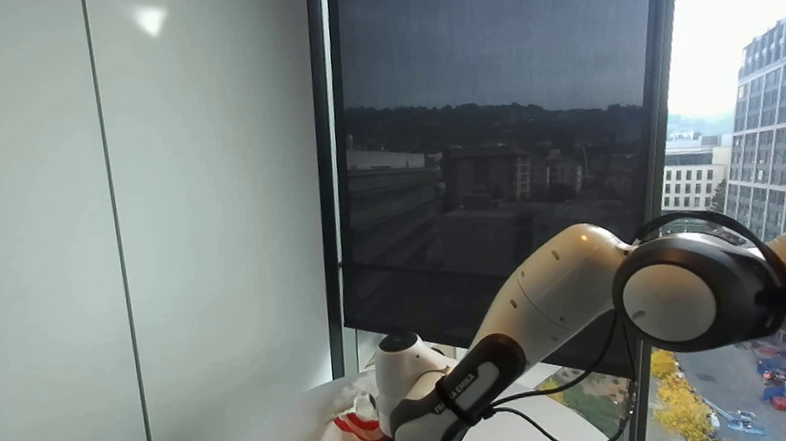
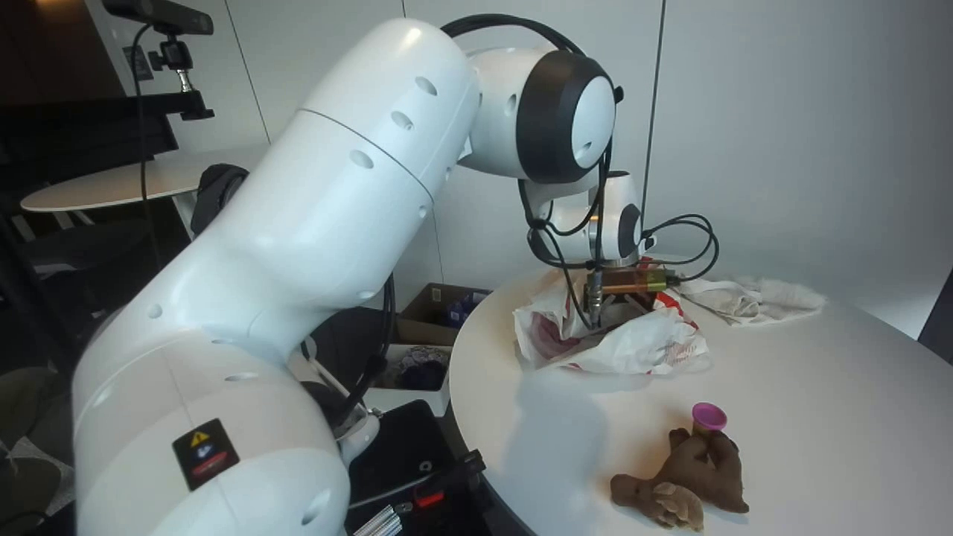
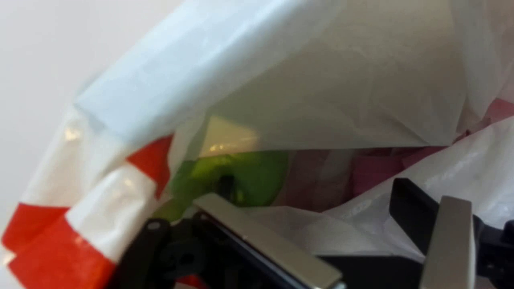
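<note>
Stands at the open white bag with pincer spread apart, not yet gripping the green thing inside.

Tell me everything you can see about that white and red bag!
The bag looks like thin, shiny plastic, white with red patches. It lies crumpled on the white table, its mouth open. Inside, a roundish green thing and something dark pink show. The open gripper is at the bag's mouth; I can't tell whether it touches the plastic.
</note>
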Controlling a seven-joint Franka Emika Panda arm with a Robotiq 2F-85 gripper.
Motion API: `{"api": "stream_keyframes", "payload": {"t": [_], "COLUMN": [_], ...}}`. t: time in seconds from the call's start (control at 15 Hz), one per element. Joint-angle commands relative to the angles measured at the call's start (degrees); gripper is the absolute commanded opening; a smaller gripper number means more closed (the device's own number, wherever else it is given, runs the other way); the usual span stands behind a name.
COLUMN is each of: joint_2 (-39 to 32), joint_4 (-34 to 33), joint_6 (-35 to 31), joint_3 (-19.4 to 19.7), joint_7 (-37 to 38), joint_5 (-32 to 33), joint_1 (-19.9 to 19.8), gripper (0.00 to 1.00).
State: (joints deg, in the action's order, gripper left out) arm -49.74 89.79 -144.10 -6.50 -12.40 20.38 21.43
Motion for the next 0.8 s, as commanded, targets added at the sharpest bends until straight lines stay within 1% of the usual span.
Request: {"api": "stream_keyframes", "payload": {"t": [0.0, 0.33, 0.53, 0.73], "joint_2": [2.0, -0.5, -1.6, -1.6], "joint_4": [2.1, 0.2, -0.1, 0.6], "joint_6": [-2.9, -1.7, -2.7, -5.8], "joint_3": [3.5, 5.1, 5.9, 7.4], "joint_7": [4.5, 5.2, 4.7, 5.6], "joint_5": [3.8, 6.1, 7.9, 11.2], "joint_1": [2.5, 3.3, 3.5, 4.5], "gripper": [1.0, 1.0, 1.0, 1.0]}}
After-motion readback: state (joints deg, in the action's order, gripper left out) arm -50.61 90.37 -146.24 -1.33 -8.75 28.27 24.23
